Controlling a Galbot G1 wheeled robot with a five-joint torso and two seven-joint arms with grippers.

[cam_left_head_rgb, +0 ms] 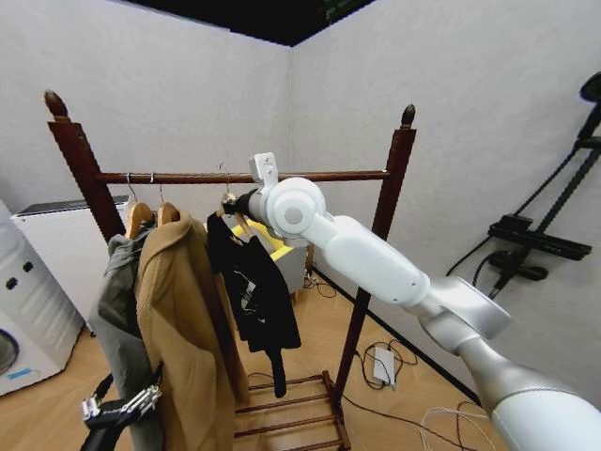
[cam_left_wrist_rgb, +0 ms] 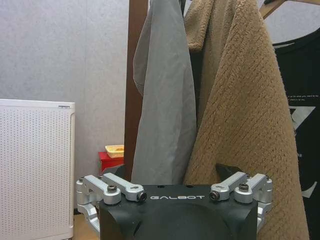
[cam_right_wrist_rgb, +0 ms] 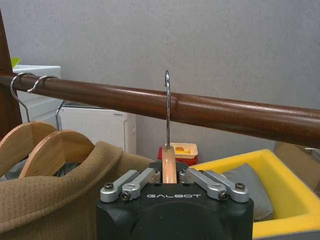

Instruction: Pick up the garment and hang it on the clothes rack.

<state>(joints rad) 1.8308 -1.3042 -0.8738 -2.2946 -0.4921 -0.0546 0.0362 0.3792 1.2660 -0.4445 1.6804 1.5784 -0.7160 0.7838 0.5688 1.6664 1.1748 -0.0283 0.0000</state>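
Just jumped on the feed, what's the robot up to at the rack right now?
The right gripper is shut on the wooden hanger of the garment, a black shirt, holding it up at the top bar of the clothes rack. The metal hook stands level with the bar; whether it is already over it is hard to tell. A tan coat and a grey jacket hang beside it. The left gripper waits low, open, by those coats.

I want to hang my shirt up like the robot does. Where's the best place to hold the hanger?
Hold the wooden hanger at its middle, just under the metal hook, as the right end effector does. Come from the front of the clothes rack. The thin neck fits between fingers, and the garment hangs balanced.
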